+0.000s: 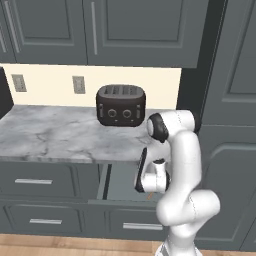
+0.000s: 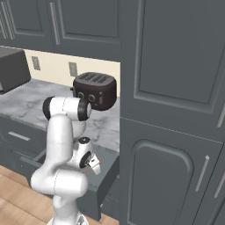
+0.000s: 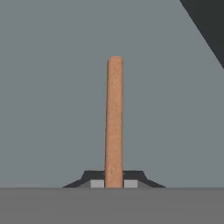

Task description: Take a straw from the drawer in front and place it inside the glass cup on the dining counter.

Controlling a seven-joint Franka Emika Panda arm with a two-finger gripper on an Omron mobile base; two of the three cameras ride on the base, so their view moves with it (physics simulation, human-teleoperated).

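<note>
While your gripper [image 3: 114,183] pinches its near end, the straw [image 3: 114,120] — a straight, matte brownish-orange stick — stands out over the open drawer's [image 3: 52,109] plain grey floor, below the toaster [image 1: 121,105].

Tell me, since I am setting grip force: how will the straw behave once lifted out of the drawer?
The straw looks straight and stiff, so it probably won't droop. It is thin and likely very light. Being round and smooth, it may slip or pivot between the fingertips of the gripper, and would roll if dropped in the drawer.
</note>
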